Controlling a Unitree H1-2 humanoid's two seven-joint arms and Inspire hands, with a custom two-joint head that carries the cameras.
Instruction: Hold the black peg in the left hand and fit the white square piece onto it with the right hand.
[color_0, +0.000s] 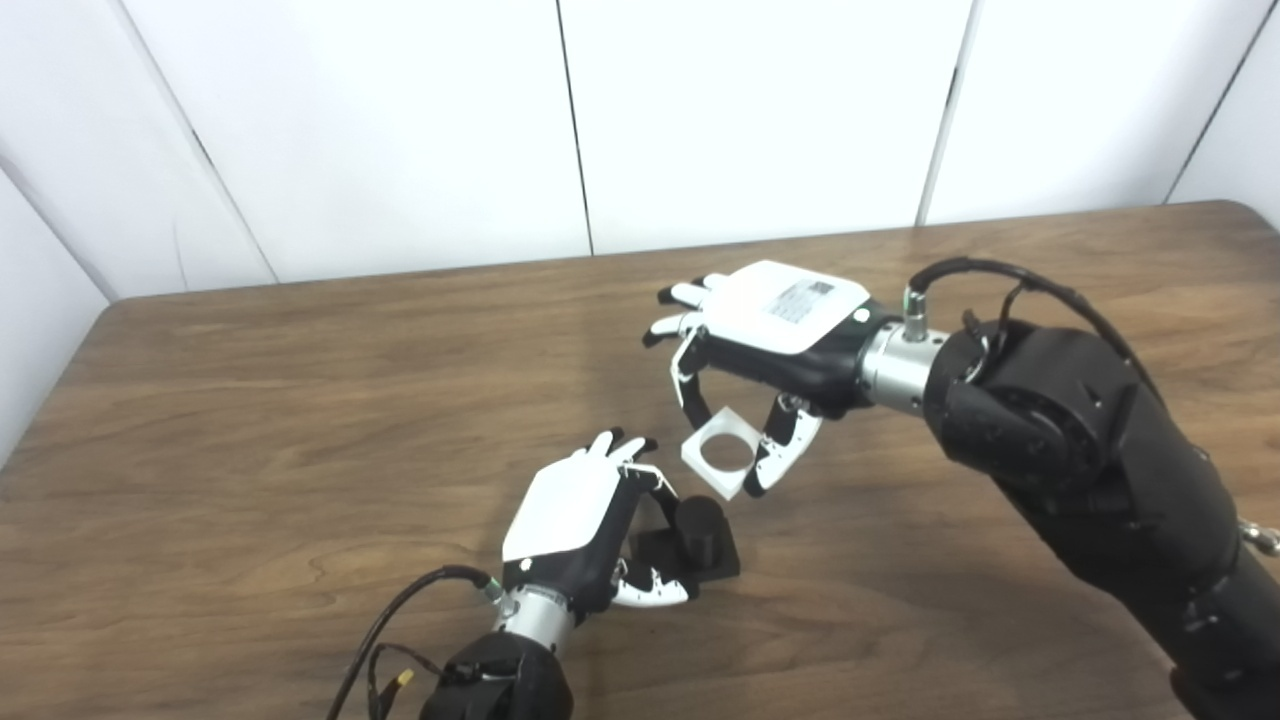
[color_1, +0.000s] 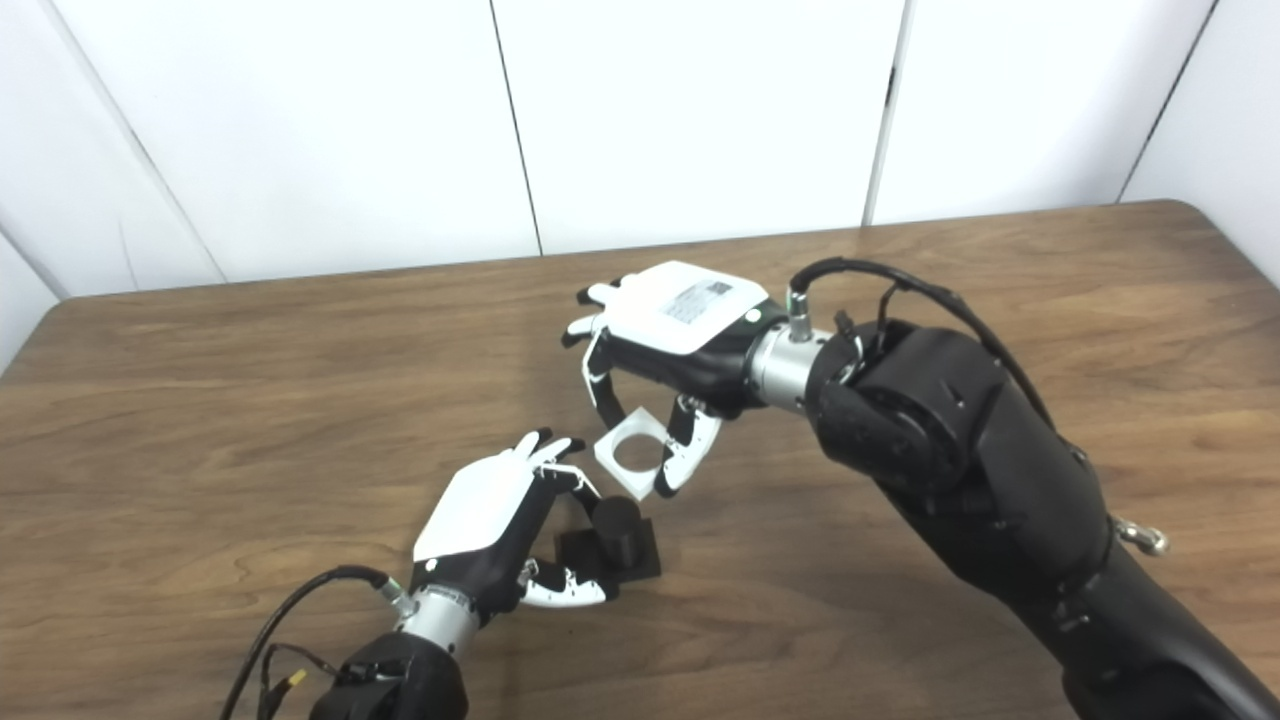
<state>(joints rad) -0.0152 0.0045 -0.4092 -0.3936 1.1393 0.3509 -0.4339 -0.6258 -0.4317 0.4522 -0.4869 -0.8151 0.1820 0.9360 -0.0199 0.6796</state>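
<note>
The black peg (color_0: 698, 527) is a short cylinder on a square black base that rests on the table. My left hand (color_0: 585, 525) is shut on it, with fingers and thumb around the base from the left. The white square piece (color_0: 722, 451) has a round hole through it. It hangs tilted in the air just above and behind the peg, apart from it. My right hand (color_0: 760, 340) is shut on the piece, a finger on its far edge and the thumb on its right edge.
The wooden table (color_0: 300, 420) runs to a white panelled wall at the back. My right forearm (color_0: 1090, 450) crosses the table's right half, and cables loop off both wrists.
</note>
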